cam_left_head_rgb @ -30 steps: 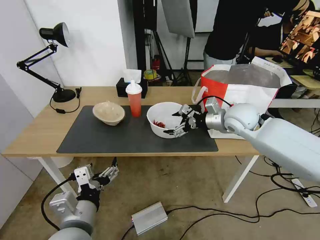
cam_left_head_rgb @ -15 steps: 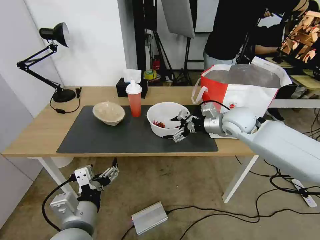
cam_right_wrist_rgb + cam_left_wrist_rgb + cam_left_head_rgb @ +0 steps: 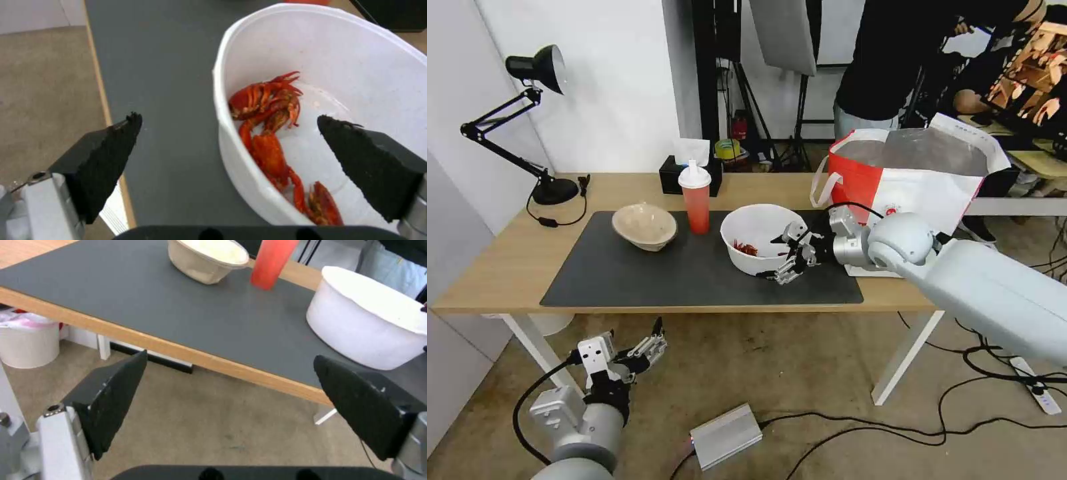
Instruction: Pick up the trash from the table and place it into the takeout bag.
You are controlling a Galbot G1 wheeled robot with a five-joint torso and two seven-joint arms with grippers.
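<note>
Right end effector [image 3: 786,255], advanced slightly over the last second, now straddles the near rim of the white bowl [image 3: 754,238] on the surface's [image 3: 494,267] grey mat, fingers wide, grasp pending; left end effector [image 3: 650,345] hangs wide below the edge

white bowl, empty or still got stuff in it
Not empty: red crayfish scraps lie in the white bowl. The open right gripper straddles its rim.
</note>
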